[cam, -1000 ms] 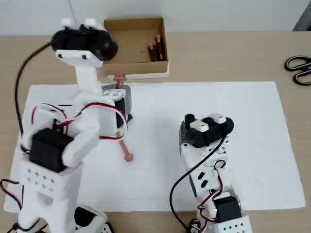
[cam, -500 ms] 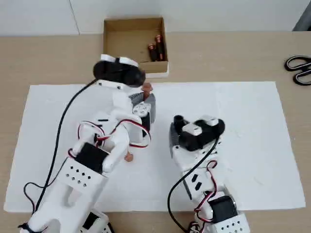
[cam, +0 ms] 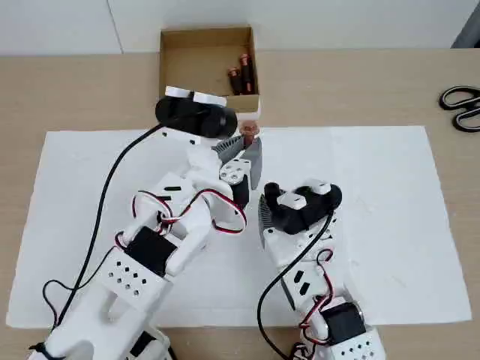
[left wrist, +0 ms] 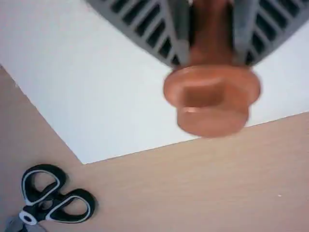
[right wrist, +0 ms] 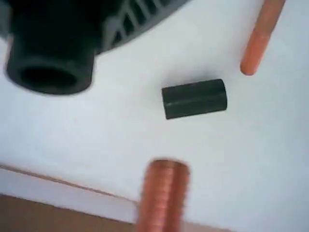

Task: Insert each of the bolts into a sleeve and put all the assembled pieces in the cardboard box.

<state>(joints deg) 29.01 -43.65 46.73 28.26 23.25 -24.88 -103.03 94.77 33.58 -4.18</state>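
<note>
A black sleeve [right wrist: 48, 63] pinched in the right gripper [cam: 265, 215] and a copper bolt [left wrist: 210, 96] clamped in the left gripper [left wrist: 211, 46] await mating.

Nearest the arms' bases, the black sleeve is held with its bore showing open. On the white sheet [cam: 375, 187] below lie a spare sleeve [right wrist: 193, 98] and a loose bolt [right wrist: 260, 36], apart from each other. Just beyond, the copper bolt is gripped by the shank, its head clear of the fingertips, just before the box's front wall. The step likely calls for bringing the threaded end square to the bore and feeding it slowly with both grips firm, since a tilt could jam it. Farther back, the cardboard box [cam: 161, 67] holds a few assembled pieces [cam: 240, 73] against one side wall. Scissors [cam: 461, 105] lie off the sheet.
</note>
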